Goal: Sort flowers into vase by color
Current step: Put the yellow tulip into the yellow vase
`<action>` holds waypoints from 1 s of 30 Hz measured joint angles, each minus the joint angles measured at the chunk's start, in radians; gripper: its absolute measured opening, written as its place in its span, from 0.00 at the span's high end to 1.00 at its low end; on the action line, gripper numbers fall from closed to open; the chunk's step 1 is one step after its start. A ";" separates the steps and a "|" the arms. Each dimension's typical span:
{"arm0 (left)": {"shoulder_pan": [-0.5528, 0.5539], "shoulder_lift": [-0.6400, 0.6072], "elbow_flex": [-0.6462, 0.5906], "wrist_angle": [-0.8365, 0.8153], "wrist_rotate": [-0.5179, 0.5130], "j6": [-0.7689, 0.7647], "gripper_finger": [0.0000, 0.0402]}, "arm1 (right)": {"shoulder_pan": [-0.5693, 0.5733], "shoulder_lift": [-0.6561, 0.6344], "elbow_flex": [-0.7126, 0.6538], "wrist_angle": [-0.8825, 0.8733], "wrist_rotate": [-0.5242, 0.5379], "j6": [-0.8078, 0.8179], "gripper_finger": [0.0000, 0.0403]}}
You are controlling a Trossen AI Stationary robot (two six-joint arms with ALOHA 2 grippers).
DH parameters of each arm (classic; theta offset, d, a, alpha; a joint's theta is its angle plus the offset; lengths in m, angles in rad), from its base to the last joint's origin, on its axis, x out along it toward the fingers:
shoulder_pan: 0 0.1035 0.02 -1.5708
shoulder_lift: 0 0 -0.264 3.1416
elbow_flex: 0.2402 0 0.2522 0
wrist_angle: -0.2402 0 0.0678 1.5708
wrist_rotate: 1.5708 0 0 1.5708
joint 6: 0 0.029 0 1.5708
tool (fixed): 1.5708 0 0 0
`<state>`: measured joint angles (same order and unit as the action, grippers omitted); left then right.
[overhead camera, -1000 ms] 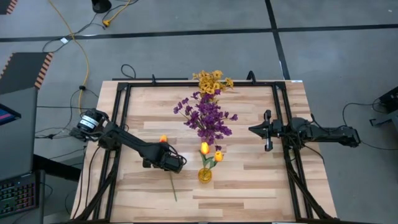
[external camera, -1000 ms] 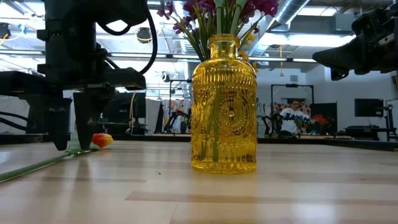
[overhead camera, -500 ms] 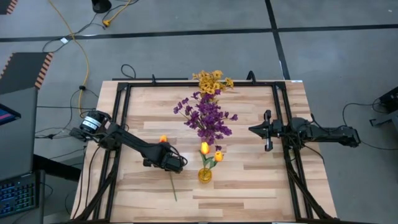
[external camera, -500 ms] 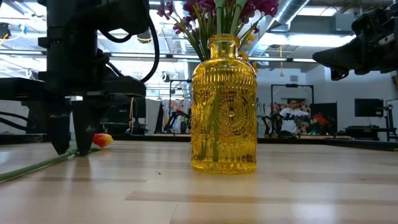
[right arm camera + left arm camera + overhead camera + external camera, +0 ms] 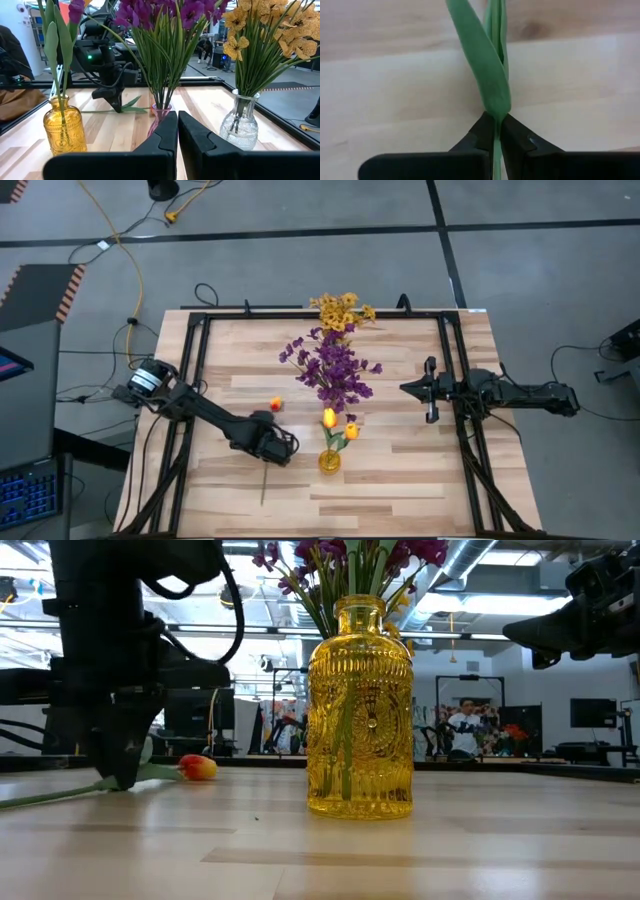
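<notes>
Tulip (image 5: 275,404) with an orange-yellow bloom is being held low over the wooden table (image 5: 400,470) by the left gripper (image 5: 272,452), whose fingers (image 5: 487,137) are being pressed together on the green stem (image 5: 492,95), with a long leaf rising just past the fingertips. In the low view the bloom is being shown close to the table surface, with the stem running back under the dark gripper (image 5: 118,755). The stem's free end is being trailed toward the near edge of the table in the high view.

Two more tulips (image 5: 329,418) are being kept upright in the yellow glass vase (image 5: 360,710), just beside the held flower. Purple flowers (image 5: 332,368) are being carried by a pink vase (image 5: 161,115) behind it, and small yellow flowers (image 5: 342,310) by a clear vase (image 5: 243,125) farther back still; the three vases are being kept in one line down the middle of the table.

Off at the table's right side, well apart from the vases, the right gripper (image 5: 430,389) is being held in the air, clenched on nothing, pointing at the vases.
</notes>
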<state>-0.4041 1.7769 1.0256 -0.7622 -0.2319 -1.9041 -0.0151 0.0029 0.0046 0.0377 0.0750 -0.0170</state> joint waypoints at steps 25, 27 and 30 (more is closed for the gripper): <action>-0.212 -0.249 0.000 -0.030 -0.641 0.194 1.00 | 0.000 0.000 0.000 0.000 0.000 0.000 0.89; -0.222 -0.259 0.000 0.000 -0.690 0.255 1.00 | 0.000 0.000 0.000 0.000 0.000 0.000 0.89; -0.234 -0.266 0.001 0.065 -0.763 0.366 1.00 | 0.000 0.000 0.000 0.000 0.000 0.000 0.89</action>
<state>-0.6379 1.5108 1.0264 -0.6977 -0.9951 -1.5377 -0.0151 0.0027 0.0044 0.0378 0.0750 -0.0174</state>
